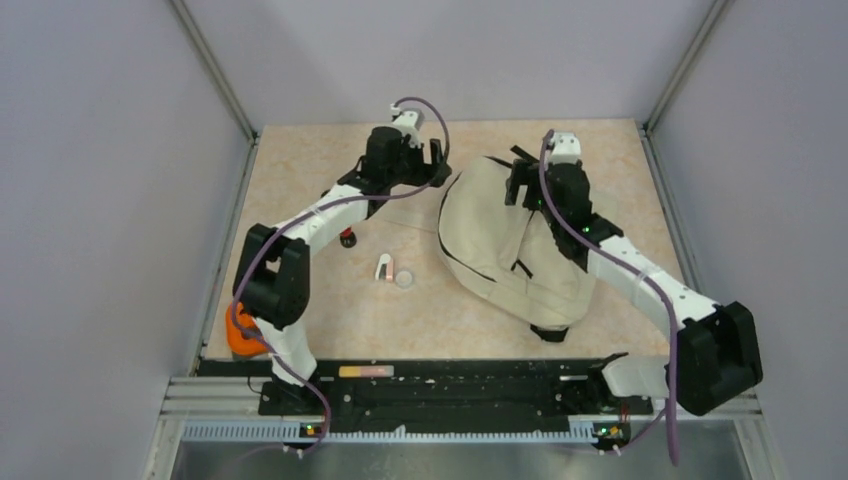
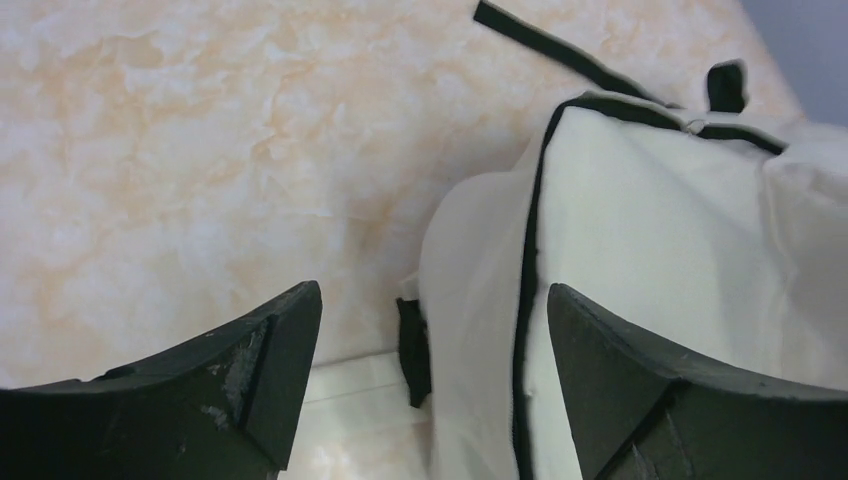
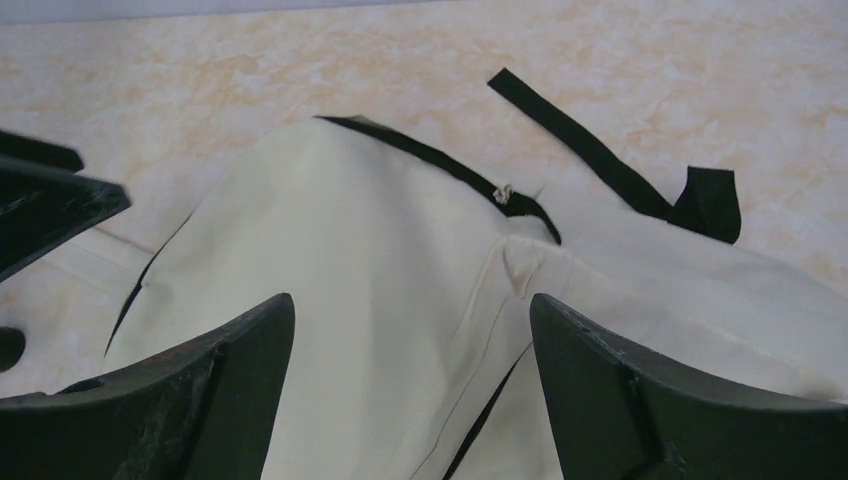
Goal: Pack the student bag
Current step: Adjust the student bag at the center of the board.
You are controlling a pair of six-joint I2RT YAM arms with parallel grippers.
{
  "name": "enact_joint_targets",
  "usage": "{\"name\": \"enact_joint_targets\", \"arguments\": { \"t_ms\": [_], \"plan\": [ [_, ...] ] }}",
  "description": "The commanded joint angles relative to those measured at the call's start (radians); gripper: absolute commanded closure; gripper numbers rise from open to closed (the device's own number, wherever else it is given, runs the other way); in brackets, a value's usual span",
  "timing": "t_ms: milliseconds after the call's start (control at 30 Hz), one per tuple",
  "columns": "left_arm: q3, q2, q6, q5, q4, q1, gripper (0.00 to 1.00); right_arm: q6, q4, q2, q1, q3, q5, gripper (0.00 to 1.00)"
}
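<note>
Left hand (image 2: 430, 300) and right hand (image 3: 410, 305) both gape wide, outstretched.

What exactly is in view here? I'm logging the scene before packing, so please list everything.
student bag: one, cream-beige with black zipper trim, lying right of centre on the table.
strap: one, black, trailing from the bag's far end onto the table.
small object: one, dark and red, left of the bag; too small to identify.
small item: one, white and pink, left of the bag.
disc: one, whitish, right beside that item.
orange object: one, near-left table edge, partly hidden by the left arm.
table: one, beige marbled.
left gripper: black, open, at the bag's far-left edge.
right gripper: black, open, above the bag's far end.
</note>
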Motion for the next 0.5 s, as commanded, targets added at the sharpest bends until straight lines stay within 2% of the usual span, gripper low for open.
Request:
{"name": "enact_joint_targets", "arguments": {
  "t_ms": [0, 167, 333, 467],
  "plan": [
    [-0.235, -0.214, -0.243, -0.104, 0.162, -0.01, 0.12, -0.062, -0.083, 0.058, -0.121, 0.112, -0.147, 0.14],
    [-0.503, -0.316, -0.449, -0.031, 0.326, -0.038, 0.12, -0.076, -0.119, 0.164, -0.289, 0.172, -0.306, 0.14],
    [-0.628, -0.351, -0.537, -0.032, 0.382, -0.102, 0.11, -0.077, -0.118, 0.314, -0.441, 0.234, -0.453, 0.14],
    [-0.654, -0.339, -0.558, -0.054, 0.378, -0.144, 0.11, -0.052, -0.137, 0.435, -0.538, 0.275, -0.57, 0.14]
  ]
}}
